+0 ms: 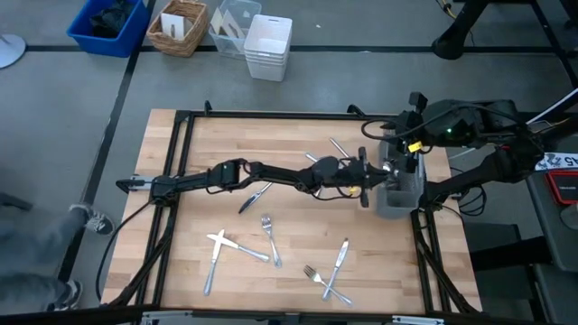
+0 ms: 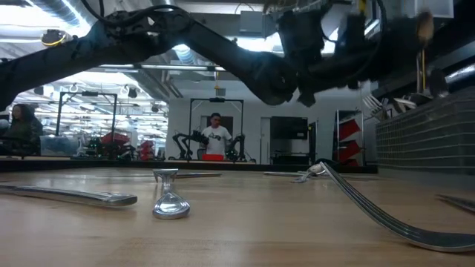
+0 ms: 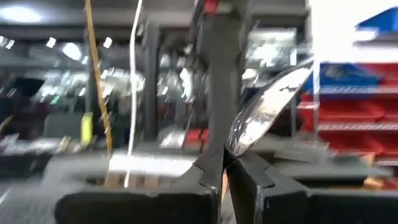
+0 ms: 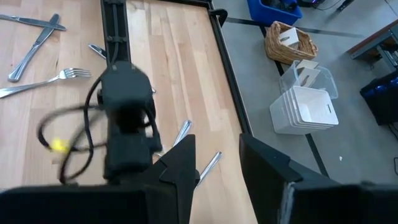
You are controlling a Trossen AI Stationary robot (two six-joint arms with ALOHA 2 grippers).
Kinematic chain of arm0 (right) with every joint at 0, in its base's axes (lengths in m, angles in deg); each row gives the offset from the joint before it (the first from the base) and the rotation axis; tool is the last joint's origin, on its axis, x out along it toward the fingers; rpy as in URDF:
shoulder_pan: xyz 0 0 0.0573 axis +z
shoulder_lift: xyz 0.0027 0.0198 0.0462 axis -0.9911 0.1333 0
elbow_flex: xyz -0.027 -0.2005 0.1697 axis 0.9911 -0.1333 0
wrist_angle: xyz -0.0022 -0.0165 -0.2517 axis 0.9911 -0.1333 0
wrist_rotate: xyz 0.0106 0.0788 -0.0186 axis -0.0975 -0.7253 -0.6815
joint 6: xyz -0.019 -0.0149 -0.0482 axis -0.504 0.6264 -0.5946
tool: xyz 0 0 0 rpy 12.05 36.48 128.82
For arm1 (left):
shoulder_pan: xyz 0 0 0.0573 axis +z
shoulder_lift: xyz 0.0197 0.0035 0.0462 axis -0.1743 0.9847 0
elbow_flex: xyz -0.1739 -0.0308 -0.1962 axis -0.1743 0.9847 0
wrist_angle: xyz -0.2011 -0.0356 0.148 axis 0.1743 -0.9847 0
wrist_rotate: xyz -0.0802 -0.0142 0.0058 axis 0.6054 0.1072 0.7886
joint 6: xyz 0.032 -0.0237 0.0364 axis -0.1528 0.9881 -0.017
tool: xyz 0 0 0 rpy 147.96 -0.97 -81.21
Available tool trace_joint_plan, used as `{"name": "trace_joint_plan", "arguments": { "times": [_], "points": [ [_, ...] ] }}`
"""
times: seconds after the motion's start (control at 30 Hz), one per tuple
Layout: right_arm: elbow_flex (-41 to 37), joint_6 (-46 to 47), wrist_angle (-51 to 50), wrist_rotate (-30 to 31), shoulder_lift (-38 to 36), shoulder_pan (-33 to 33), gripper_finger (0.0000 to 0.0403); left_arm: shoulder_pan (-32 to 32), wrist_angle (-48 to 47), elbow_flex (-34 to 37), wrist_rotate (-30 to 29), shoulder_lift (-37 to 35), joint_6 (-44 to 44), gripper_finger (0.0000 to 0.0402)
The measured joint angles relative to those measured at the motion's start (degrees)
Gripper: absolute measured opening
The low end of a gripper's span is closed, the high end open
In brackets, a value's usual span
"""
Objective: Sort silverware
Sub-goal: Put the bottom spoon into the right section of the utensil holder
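Your left gripper (image 1: 372,183) is clamped on a spoon (image 3: 267,107) beside the caddy (image 1: 400,190) at the bench's right edge. Your right gripper (image 4: 217,165) hangs above the caddy, fingers apart. Other silverware (image 1: 267,236) lies near the front edge.

shiny silverware (image 1: 269,239) scattered flat on table

The long dark left arm (image 1: 271,173) stretches across the pale wooden table (image 1: 181,226), blocking its middle. Scattered silver forks and knives (image 1: 268,236) clutter the near half; bare wood lies between them.
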Motion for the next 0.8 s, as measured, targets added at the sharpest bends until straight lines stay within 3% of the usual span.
{"name": "trace_joint_plan", "arguments": {
  "times": [0.13, 0.57, 0.8],
  "points": [
    [0.0, 0.0, 0.0, 0.0, 0.0, 0.0, 0.0127, 0.1, -4.4, 0.1, -1.5, 0.1, 0.0, 0.0010],
    [0.0, 0.0, 0.0, 0.0, 0.0, 0.0, 0.0127, 0.0, -4.2, 0.0, -1.6, 0.0, -2.5, 0.0014],
    [0.0, 0.0, -0.1, 0.0, 0.0, 0.0, 0.0127, -0.1, -8.0, 0.0, -1.5, -0.1, -1.5, 0.0061]
  ]
}}
